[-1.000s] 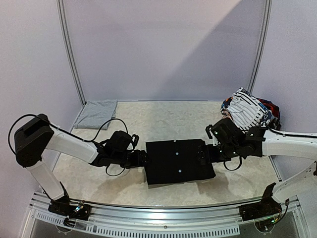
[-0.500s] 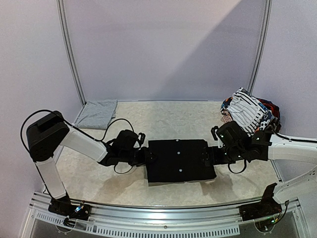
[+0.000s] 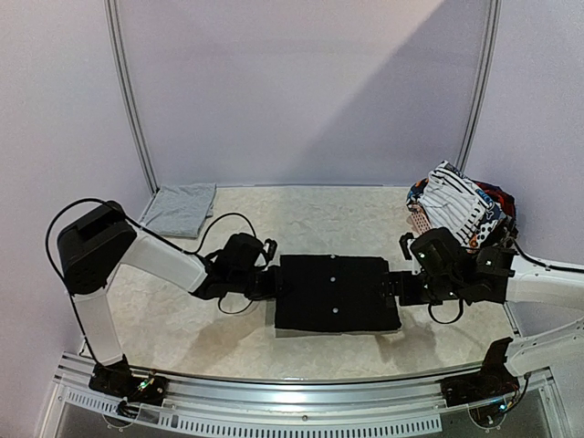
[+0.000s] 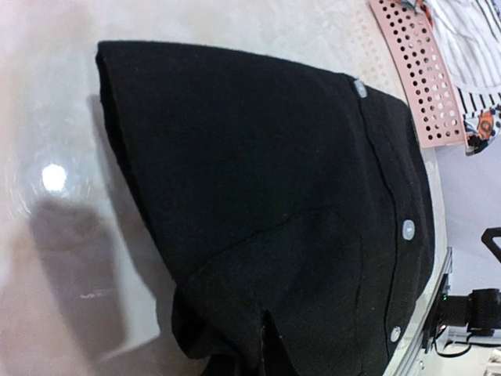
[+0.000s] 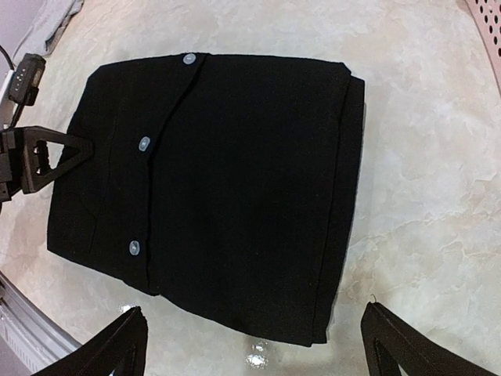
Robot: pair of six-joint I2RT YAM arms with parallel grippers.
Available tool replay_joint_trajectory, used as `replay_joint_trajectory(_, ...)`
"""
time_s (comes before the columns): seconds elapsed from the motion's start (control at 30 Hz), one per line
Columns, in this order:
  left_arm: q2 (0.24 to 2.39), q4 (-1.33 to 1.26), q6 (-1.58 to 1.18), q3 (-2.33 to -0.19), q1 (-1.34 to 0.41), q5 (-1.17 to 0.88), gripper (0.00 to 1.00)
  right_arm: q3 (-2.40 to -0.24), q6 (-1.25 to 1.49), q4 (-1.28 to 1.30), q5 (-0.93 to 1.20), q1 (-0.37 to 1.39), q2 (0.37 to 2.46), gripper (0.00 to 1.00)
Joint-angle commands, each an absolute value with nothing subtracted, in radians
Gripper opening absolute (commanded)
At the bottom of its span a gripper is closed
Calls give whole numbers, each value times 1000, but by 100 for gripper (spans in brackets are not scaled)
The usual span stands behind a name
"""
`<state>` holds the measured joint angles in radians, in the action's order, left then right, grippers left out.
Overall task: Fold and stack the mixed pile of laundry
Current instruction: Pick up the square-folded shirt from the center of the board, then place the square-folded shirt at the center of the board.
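Currently: the surface [image 3: 301, 214] carries one folded black garment [image 3: 336, 292] at its centre, toward the front edge. It lies flat as a rectangle with the placket up. The rest of the mixed laundry pile [image 3: 456, 208] is heaped in the pink basket [image 4: 415, 70] at the far right. A folded grey piece [image 3: 180, 208] lies in the far left corner, well apart from both.

Judgement: the fold looks done, so the step in hand is squaring the packet or carrying it to a stack. To do it well:
- Take both short edges together and pinch through every layer, not just the top one.
- Lift level, with both ends equally taut, so the fold cannot sag open.
- Check the layers first: in the right wrist view they sit slightly offset along one edge.

Pose: my left arm [image 3: 164, 260] reaches in low, wrist at the left short edge. My right arm [image 3: 538, 278] mirrors it at the right edge.
- Right jaws: spread wide and holding nothing, with the fingers [image 5: 129, 341] standing off the cloth's near edge.
- Left jaws: at the cloth's edge; they are closed and have cloth.

The three pale buttons [image 5: 144, 144] run in a line near the middle.
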<state>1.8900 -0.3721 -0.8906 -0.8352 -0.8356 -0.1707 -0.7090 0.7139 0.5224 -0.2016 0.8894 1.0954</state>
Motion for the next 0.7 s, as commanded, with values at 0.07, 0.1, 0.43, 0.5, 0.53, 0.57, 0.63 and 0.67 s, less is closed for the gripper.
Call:
replay_joint_trajectory(0.07,1773,-148,-730,-934,-826,-114,0,-656,740,494,-239,890,1046,95)
replay_joint_trajectory(0.1,1761,-120,-711,-946,-822,-103,0,-650,744,488,-241,890,1044,95)
replay_joint_trajectory(0.43,1682,195,-511,-1107,-758,-3,0,-590,754,440,-274,889,995,93)
replay_joint_trajectory(0.5,1666,231,-477,-1130,-732,-3,0,-588,748,439,-269,889,989,93)
replay_joint_trajectory(0.53,1663,258,-457,-1148,-718,-3,0,-588,745,439,-267,890,986,93)
replay_joint_trajectory(0.57,1663,289,-436,-1167,-705,-3,0,-588,742,440,-266,889,984,93)
replay_joint_trajectory(0.63,1664,347,-399,-1207,-680,38,0,-585,735,440,-263,889,977,93)
replay_joint_trajectory(0.67,1664,366,-383,-1220,-668,45,0,-584,732,439,-262,889,974,93)
